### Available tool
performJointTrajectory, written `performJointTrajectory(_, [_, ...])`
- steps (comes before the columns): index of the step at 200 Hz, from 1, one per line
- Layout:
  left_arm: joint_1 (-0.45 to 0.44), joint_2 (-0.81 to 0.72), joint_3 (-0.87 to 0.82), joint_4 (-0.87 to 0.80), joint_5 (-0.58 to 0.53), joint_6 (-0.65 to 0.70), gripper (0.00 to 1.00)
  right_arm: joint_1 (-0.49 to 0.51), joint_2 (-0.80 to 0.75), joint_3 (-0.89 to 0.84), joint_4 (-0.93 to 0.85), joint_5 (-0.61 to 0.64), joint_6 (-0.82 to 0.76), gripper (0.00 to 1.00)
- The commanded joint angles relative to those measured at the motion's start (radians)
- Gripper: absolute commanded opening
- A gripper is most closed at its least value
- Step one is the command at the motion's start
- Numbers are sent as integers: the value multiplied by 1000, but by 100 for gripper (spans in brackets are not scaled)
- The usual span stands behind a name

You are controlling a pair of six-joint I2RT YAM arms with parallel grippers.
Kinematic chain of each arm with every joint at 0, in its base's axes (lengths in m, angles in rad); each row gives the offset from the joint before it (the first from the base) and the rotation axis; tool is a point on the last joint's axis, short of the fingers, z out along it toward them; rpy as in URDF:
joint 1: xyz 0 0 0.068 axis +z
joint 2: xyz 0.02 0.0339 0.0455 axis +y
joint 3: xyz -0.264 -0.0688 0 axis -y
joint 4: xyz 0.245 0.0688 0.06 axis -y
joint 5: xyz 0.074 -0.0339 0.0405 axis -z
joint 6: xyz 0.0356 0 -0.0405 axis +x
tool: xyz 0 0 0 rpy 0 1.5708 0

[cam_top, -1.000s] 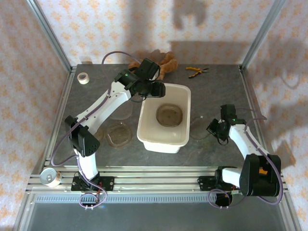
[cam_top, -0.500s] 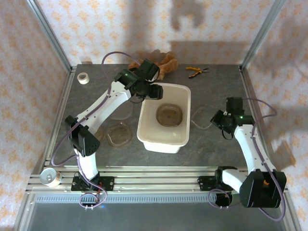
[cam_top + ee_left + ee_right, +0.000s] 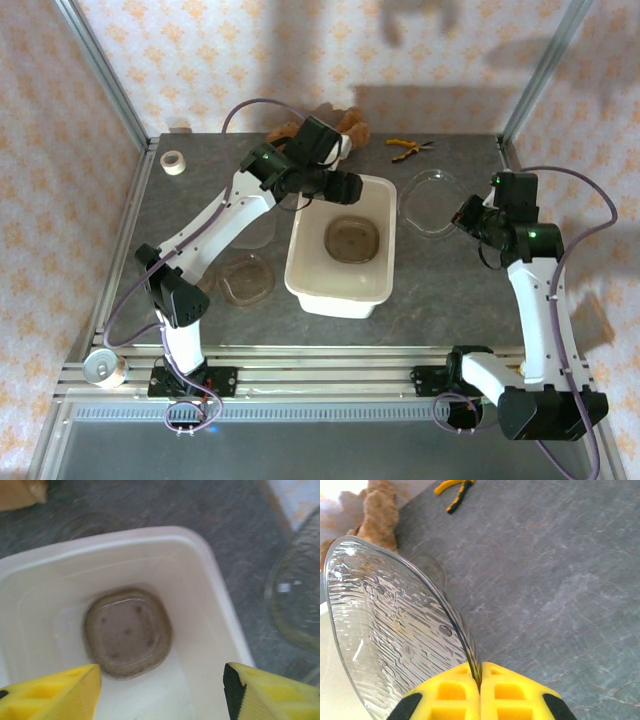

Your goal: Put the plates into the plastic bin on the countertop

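The right gripper [image 3: 479, 679] is clamped on the rim of a clear plate [image 3: 395, 625], its two yellow fingers pressed together with the thin edge pinched between them. It holds the plate off the desk [image 3: 450, 290], just right of the far-right corner of the plastic bin [image 3: 338, 298]. The coming move turns on that offset: the bin lies to the left of the held plate and slightly nearer, with only its right wall between them, so the plate has to travel left over the rim before it can go down. The bin's long axis runs near to far, and one brown-tinted plate [image 3: 352, 238] already lies flat on its floor, toward the far half. The right arm is plainly the one placed for this delivery. The left gripper [image 3: 338, 187] hovers over the bin's far-left corner with its fingers apart and nothing between them. The left arm is the nearer one to the three plates waiting on the desk left of the bin, one [image 3: 247, 279] by the near-left corner, another [image 3: 262, 236] just beyond it and a third farther left, partly under that arm. The top view gives the layout and the narrow gap between held plate and bin. The right wrist view alone shows the grip itself, taken right at the rim, with the ribbed plate tilted steeply rather than level. The left wrist view looks straight down into the bin, showing free floor around the plate inside and the held plate's edge beyond the right wall.
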Motion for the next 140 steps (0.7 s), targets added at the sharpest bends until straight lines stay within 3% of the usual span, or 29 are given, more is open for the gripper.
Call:
performJointTrajectory(1, [-8,22,74,47,47,62,69,19,12,50,-14,-83,-19,0])
performJointTrajectory(54, [-23,98,148,73,128,69,72,126,80,111,25,-148,-50,0])
performJointTrajectory(103, [-36,173,253,-73,-34,128,68,204,134,125,62,-171,-89,0])
performJointTrajectory(140, [-36,182,252,-77,-17,128,61,213,176,127,87,-171,-94,0])
